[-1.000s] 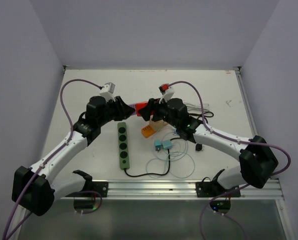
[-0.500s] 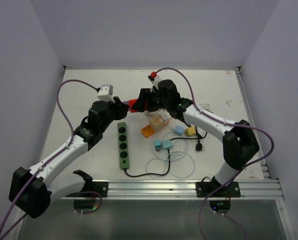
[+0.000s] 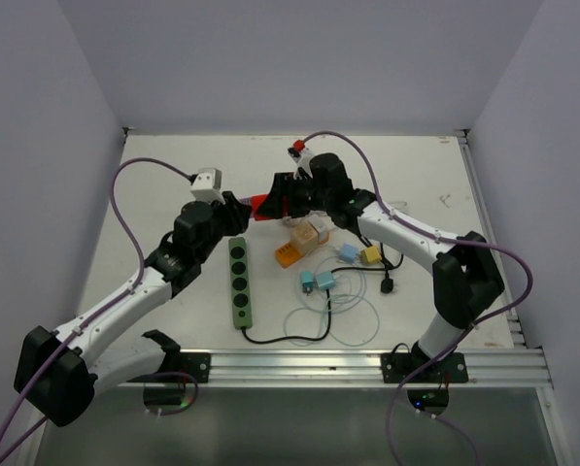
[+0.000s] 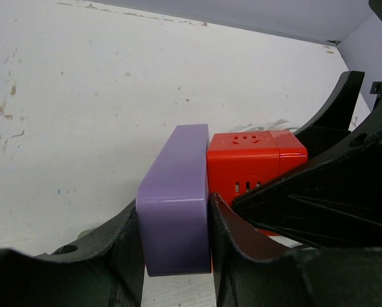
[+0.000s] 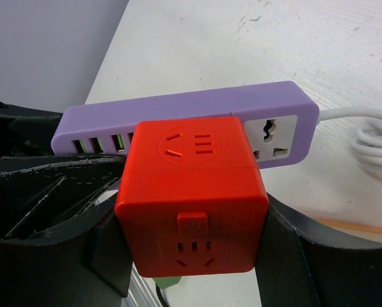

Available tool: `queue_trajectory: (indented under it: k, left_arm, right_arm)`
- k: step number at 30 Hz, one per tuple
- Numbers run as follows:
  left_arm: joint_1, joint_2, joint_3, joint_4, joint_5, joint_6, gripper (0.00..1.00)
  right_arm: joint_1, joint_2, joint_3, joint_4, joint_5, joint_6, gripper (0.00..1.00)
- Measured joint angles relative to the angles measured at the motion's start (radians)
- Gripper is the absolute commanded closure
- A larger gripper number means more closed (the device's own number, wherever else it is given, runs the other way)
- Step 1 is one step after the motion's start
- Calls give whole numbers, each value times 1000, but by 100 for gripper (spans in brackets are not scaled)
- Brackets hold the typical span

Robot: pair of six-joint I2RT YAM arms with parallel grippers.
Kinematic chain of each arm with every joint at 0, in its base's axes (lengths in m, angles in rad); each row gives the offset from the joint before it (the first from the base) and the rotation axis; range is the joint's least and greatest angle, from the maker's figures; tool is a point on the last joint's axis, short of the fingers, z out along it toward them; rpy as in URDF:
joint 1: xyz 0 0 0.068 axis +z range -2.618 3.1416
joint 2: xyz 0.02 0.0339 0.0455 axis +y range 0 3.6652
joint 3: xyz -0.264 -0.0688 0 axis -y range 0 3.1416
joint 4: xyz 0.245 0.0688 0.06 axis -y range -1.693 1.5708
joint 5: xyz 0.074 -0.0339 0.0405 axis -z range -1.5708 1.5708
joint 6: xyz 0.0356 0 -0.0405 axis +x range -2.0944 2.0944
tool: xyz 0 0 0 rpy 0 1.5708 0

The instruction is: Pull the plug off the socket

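Above the far middle of the table [image 3: 426, 175]: the red cube plug [image 5: 191, 192] sits flush against the socket face of the purple power strip [image 5: 178, 112], both held off the surface between the two arms.
Markings: a power symbol on a small raised button on one face of the cube; a faint embossed mark beside it is too small to read; slot patterns show on two cube faces.
Left gripper [image 4: 175, 214]: clenched across the strip's socket face and back, near one end.
Right gripper [image 5: 194, 246]: clamped on the cube, one finger on each flank.
Strip lead: a white cable [image 5: 376, 137] leaves the strip's other end and loops on the table.
On the table nearer the arm bases: a green four-socket strip [image 3: 240, 282] with a black cord [image 3: 290, 337]; an orange block [image 3: 288, 255] touching a pale cube [image 3: 307, 234]; teal adapters [image 3: 317, 282]; a blue adapter [image 3: 348, 252]; a yellow adapter [image 3: 370, 254]; a black plug [image 3: 388, 285]; thin wire loops [image 3: 358, 316].
Obstruction: the opposing gripper's black fingers fill much of each wrist view.
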Motion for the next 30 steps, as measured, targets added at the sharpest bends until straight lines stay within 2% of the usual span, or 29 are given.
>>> queue_trajectory:
  k: [12, 16, 19, 20, 23, 24, 26, 27, 29, 30]
  left_arm:
    - [21, -2, -79, 35, 62, -52, 100]
    - [47, -5, -82, 37, 100, -54, 100]
    - [61, -5, -87, 39, 120, -53, 100]
    - [69, -5, -90, 39, 129, -53, 100]
    - [100, -6, -100, 42, 170, -53, 100]
    - [111, -7, -104, 43, 184, -53, 100]
    - [134, -11, -109, 43, 217, -53, 100]
    - [144, -14, -111, 43, 233, -53, 100]
    - [164, -20, -112, 41, 261, -51, 100]
    - [175, -24, -113, 41, 277, -51, 100]
  right_arm:
    - [0, 5, -98, 72, -30, -8, 37]
    - [2, 8, -101, 86, -30, -6, 34]
    - [4, 17, -101, 93, -31, -6, 35]
    - [4, 21, -101, 97, -33, -6, 38]
    - [7, 35, -102, 110, -37, -7, 55]
    - [8, 40, -103, 121, -40, -5, 70]
    - [6, 45, -116, 151, -55, 8, 82]
    - [4, 46, -127, 175, -62, 17, 93]
    - [-3, 50, -151, 232, -89, 48, 100]
    - [-8, 53, -161, 257, -101, 61, 100]
